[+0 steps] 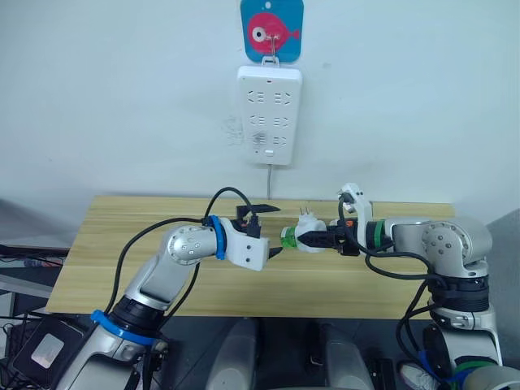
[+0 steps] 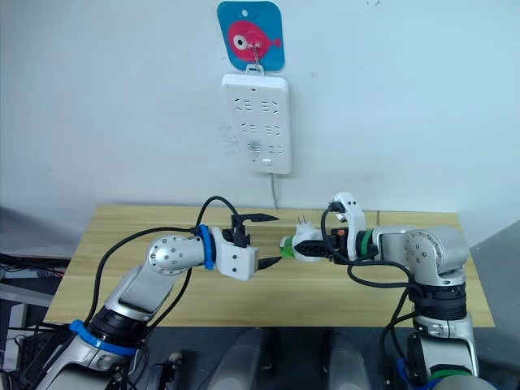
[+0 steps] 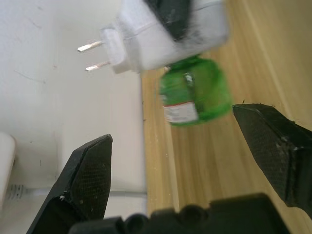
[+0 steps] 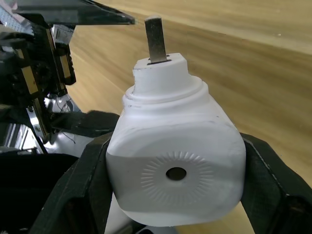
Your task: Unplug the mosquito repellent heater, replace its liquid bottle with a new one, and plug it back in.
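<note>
Above the light wooden table (image 1: 146,268): your right gripper (image 1: 318,240) pinches the small white rounded plastic heater (image 1: 308,239), unplugged; left gripper (image 1: 270,231) spread beside its green bottle (image 1: 289,238). Next: grip bottle, unscrew.

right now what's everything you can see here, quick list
mosquito repellent heater: 1, white, prongs bare, unplugged, held above the table between the two arms
liquid bottle: 1, green, still attached to the heater, pointing toward the left gripper
power strip: 1, white, hanging on the wall above the table, cord running down
fish hook plate: 1, blue with a pink fish, on the wall above the strip
table: 1, light wood, against the wall
right gripper: 1, black fingers, shut on the heater
left gripper: 1, black fingers, open, close to the bottle
</note>
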`<action>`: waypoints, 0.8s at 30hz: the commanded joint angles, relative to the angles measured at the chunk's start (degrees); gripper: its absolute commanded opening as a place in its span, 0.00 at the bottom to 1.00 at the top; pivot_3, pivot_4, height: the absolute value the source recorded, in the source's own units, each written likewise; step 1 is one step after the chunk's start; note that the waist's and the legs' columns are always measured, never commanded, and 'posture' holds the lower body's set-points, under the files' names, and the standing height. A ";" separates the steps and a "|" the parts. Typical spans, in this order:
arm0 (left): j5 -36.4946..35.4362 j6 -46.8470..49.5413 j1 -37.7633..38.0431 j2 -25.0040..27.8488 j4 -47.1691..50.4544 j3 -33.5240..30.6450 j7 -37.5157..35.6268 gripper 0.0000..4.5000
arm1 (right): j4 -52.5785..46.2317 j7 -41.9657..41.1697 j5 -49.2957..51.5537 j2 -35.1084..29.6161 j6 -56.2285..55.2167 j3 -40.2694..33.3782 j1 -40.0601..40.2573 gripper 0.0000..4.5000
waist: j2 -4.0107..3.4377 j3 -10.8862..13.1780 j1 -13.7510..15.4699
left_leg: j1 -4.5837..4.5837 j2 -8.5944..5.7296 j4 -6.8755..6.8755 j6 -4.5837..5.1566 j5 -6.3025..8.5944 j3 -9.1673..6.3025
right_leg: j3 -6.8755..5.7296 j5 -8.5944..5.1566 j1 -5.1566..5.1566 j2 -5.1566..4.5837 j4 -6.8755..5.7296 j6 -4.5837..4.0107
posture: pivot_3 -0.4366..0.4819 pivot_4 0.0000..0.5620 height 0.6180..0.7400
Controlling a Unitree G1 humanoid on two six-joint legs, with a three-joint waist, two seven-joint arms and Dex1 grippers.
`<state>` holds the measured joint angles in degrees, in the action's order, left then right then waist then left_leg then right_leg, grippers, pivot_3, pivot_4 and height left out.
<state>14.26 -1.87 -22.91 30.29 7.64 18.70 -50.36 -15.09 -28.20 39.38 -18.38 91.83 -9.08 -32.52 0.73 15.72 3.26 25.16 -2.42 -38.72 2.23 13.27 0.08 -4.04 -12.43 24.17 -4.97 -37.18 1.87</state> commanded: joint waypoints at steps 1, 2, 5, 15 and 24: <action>1.49 2.89 -0.29 -1.12 2.77 2.02 0.36 1.00 | -3.40 2.10 3.82 1.40 0.67 -2.52 -1.12 0.68 | 0.00 0.00 -0.34 | -0.01 0.01 0.00 0.00 0.00 0.00 | 0.01 0.00 0.00 0.03 -0.01 0.00 | 0.60 0.42 1.00; 1.69 3.49 -0.30 -1.26 2.83 2.49 0.15 1.00 | -3.53 2.82 4.66 1.64 0.67 -2.79 -1.10 0.68 | 0.00 0.00 -0.45 | -0.01 0.02 0.00 0.00 0.00 0.00 | 0.01 0.00 0.00 0.05 -0.01 0.00 | 0.60 0.42 1.00; 1.71 5.12 -0.38 -1.42 3.08 3.34 -0.60 1.00 | -3.74 4.61 7.04 1.65 0.67 -3.21 -1.07 0.68 | 0.00 0.00 -0.69 | -0.02 0.03 0.00 0.00 0.00 0.02 | 0.01 -0.01 0.01 0.07 -0.03 0.00 | 0.59 0.42 1.00; 1.65 5.72 -0.60 -1.50 3.03 4.44 -0.66 0.49 | -3.09 10.16 16.45 1.03 0.67 -3.58 -1.02 0.68 | 0.00 0.00 -1.06 | -0.03 0.04 0.00 0.01 0.00 0.01 | 0.03 -0.01 0.00 0.07 -0.02 0.01 | 0.59 0.43 1.00; 0.28 4.41 -0.03 -2.34 1.99 3.12 1.03 0.49 | -7.67 9.35 16.11 0.56 -3.39 -3.92 -1.57 1.00 | 0.00 0.00 -1.25 | -0.03 0.05 0.01 0.01 0.00 0.01 | 0.03 -0.01 0.00 0.07 -0.02 0.01 | 0.59 0.41 1.00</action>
<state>15.71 3.33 -23.11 28.78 8.86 22.06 -50.26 -18.56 -17.02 54.05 -17.33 91.19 -12.26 -32.77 0.72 15.72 2.01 25.14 -2.38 -38.72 2.24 13.27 0.08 -4.02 -12.44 24.17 -4.90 -37.20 1.88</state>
